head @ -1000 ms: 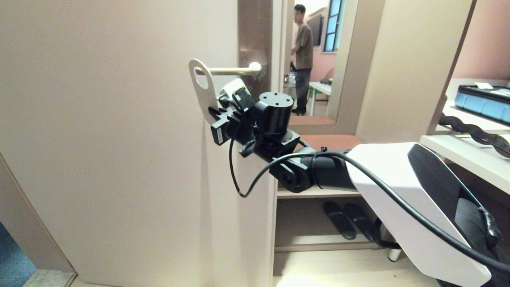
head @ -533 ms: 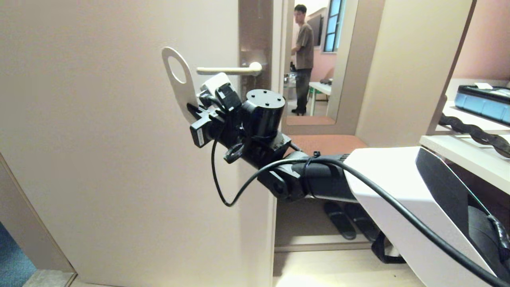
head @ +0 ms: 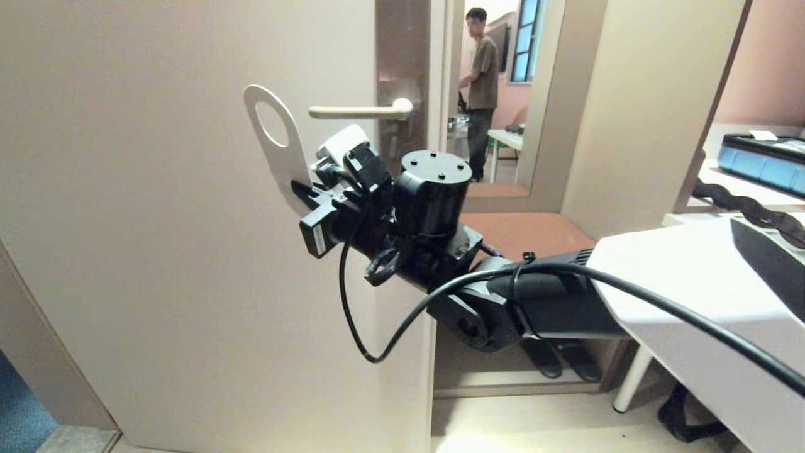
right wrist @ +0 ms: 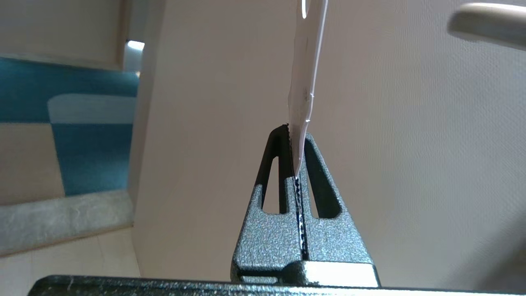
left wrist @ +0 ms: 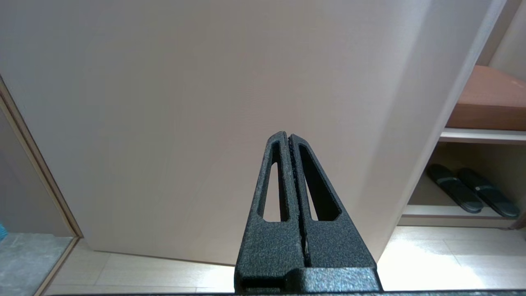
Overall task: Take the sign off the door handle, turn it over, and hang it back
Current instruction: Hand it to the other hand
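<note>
The sign [head: 277, 148], white face showing with its round hole uppermost, is off the door handle [head: 358, 111] and stands left of the lever's free end. My right gripper [head: 303, 189] is shut on the sign's lower end. In the right wrist view the sign [right wrist: 305, 78] rises edge-on from between the right gripper's [right wrist: 296, 137] fingers, with the door handle [right wrist: 487, 22] off to one side. My left gripper [left wrist: 289, 136] is shut on nothing, parked low and facing the door's lower part.
The beige door [head: 157, 220] fills the left half, with its brown plate [head: 402, 69] behind the lever. Right of the door edge are a brown bench [head: 528, 229], slippers [head: 566, 365] beneath it and white shelves [head: 748, 245]. A person [head: 479, 82] stands far back.
My right gripper has drawn the sign leftward off the free end of the handle and risen slightly. The sign's hole, first round the lever, now stands clear to its left.
</note>
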